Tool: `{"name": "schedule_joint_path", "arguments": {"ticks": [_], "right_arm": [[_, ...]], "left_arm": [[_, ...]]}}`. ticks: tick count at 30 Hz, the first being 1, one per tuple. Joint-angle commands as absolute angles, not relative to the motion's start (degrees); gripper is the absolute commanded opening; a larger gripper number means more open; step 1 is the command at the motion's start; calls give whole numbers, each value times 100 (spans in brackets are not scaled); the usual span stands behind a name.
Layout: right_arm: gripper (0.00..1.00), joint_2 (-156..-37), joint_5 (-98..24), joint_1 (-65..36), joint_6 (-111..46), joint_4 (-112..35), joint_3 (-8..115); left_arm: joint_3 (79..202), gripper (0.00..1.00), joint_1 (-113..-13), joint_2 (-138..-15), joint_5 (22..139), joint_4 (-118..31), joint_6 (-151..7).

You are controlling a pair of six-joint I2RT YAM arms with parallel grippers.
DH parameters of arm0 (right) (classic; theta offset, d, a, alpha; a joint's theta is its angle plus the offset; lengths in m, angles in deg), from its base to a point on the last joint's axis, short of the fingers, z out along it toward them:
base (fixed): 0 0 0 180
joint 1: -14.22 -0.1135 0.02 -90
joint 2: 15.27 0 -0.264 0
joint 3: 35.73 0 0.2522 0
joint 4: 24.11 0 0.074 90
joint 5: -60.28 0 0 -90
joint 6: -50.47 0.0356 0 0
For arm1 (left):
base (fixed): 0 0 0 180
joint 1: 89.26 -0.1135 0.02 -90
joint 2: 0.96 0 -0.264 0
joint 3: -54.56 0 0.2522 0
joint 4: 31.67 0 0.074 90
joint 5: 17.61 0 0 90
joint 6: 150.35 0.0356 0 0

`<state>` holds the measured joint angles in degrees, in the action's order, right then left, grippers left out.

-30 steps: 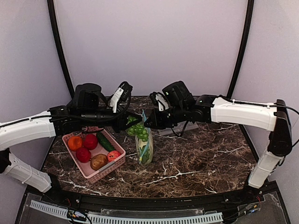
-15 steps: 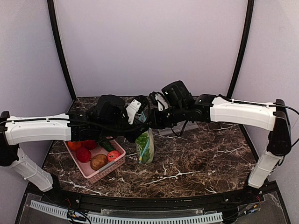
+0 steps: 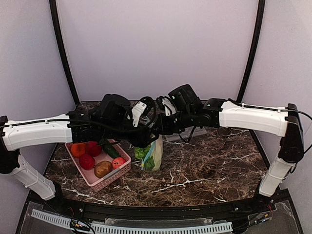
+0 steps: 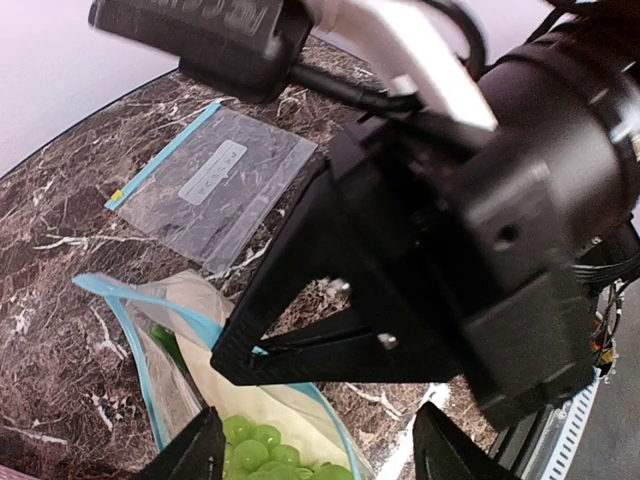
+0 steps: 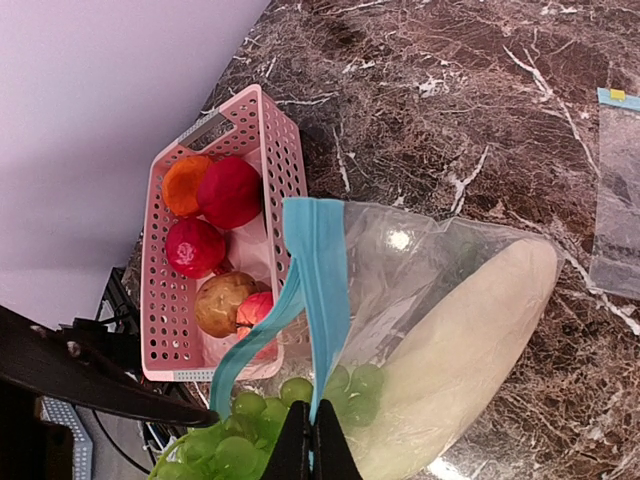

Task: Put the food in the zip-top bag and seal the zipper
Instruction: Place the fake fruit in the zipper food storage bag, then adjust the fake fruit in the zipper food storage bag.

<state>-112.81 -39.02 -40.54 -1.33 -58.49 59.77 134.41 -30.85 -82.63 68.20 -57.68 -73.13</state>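
A dark marbled tabletop [image 3: 219, 165] carries everything. Over it the two arms reach in from either side, and the left gripper [image 4: 320, 450] and right gripper [image 5: 312, 445] meet above its middle.

A pink perforated basket [image 5: 165, 320] sits on the left half. It holds toy produce: an orange piece, red round ones, a brown one and a dark green one.

Just to the right of the basket, the zip-top bag [image 5: 430, 260] hangs upright under the two grippers with its mouth upward. A second, similar clear bag [image 4: 215, 185] lies flat and apart on the tabletop behind it.

Inside the upright bag, a long pale cabbage-like piece [image 5: 460, 340] lies along one side. A bunch of small green balls [image 4: 265, 445] sits at the mouth, right below the left gripper.

The teal-blue zipper [image 5: 320, 260] gapes open in a loop. The right jaws are clenched on one stretch of that strip and hold the bag's mouth up.

The left jaws stand spread wide over the opening and grasp nothing. The green bunch lies between and beneath their fingertips [image 4: 190, 455].
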Motion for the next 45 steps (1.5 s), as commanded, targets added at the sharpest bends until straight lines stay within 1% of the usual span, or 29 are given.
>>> {"name": "schedule_joint_path", "arguments": {"ticks": [1,5,7,10,13,16,18,21,23,27,29,33,36,41,45], "right_arm": [[0,-11315,-3850,-4102,-177,-5738,6135],[0,-11318,-3838,-4101,-173,-5744,6118],[0,-11310,-3833,-4099,-173,-5749,6118],[0,-11308,-3804,-4098,-180,-5762,6131],[0,-11313,-3797,-4098,-187,-5780,6168],[0,-11343,-3798,-4098,-193,-5788,6217],[0,-11376,-3795,-4098,-192,-5790,6239],[0,-11423,-3821,-4098,-196,-5780,6273],[0,-11467,-3839,-4099,-182,-5782,6305],[0,-11537,-3882,-4097,-171,-5767,6367],[0,-11551,-3909,-4098,-152,-5756,6373],[0,-11526,-3926,-4106,-137,-5738,6348],[0,-11476,-3926,-4106,-130,-5702,6301],[0,-11443,-3960,-4108,-113,-5662,6235],[0,-11395,-3970,-4124,-119,-5663,6168]], "left_arm": [[13842,69,-3081,-7913,7122,-6311,-7447],[13920,78,-3081,-7681,7143,-6498,-7513],[13939,80,-3082,-7529,7142,-6643,-7600],[13935,76,-3080,-7339,7199,-6981,-7837],[13886,70,-3082,-7269,7603,-7590,-8052],[13542,67,-3082,-7112,7722,-8019,-8430],[13235,66,-3082,-6898,7723,-8101,-8660],[12709,68,-3082,-6546,7790,-8036,-8985],[12369,69,-3082,-6419,8044,-7737,-9253],[11738,68,-3081,-6338,8542,-6751,-9818],[11514,65,-3082,-6373,8622,-6330,-9953],[11329,55,-3079,-6651,8720,-5685,-10123],[11257,49,-3081,-6978,8775,-5354,-10183],[11356,35,-3077,-7375,8470,-5148,-10117],[11526,27,-3083,-7541,8031,-5143,-10000]]}}
